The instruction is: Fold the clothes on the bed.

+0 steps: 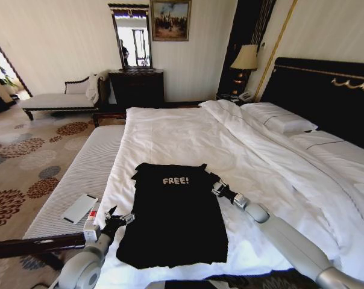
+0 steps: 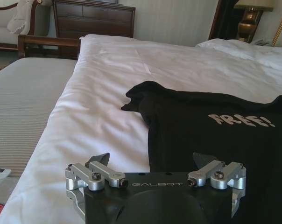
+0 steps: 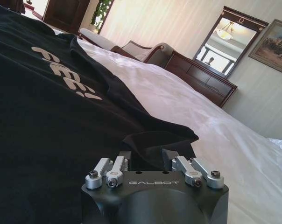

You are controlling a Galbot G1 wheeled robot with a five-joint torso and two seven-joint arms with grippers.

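Right now the black T-shirt lies flat on the near end of the bed, chest up, with its white "FREE!" print toward the dresser and its hem toward the robot. Both sleeves look folded in, so the shirt makes a long dark rectangle on the white sheet.

The left gripper sits low at the shirt's left edge, about halfway down its length. From the left wrist view its jaws stand spread apart: one finger is over the bare sheet, the other over the black cloth, so the shirt's edge runs between them (nothing is pinched that I can see). The folded-in sleeve bunches up a little farther ahead of that gripper.

The right gripper is at the shirt's right edge, near the shoulder, just beside the print. Its jaws are half closed and closing, and in the right wrist view a folded corner of black cloth lies just ahead of the right gripper, between the two fingers and close to their tips; whether they touch it I cannot tell.

A padded bench stands along the bed's left side, with a flat white booklet lying on it.
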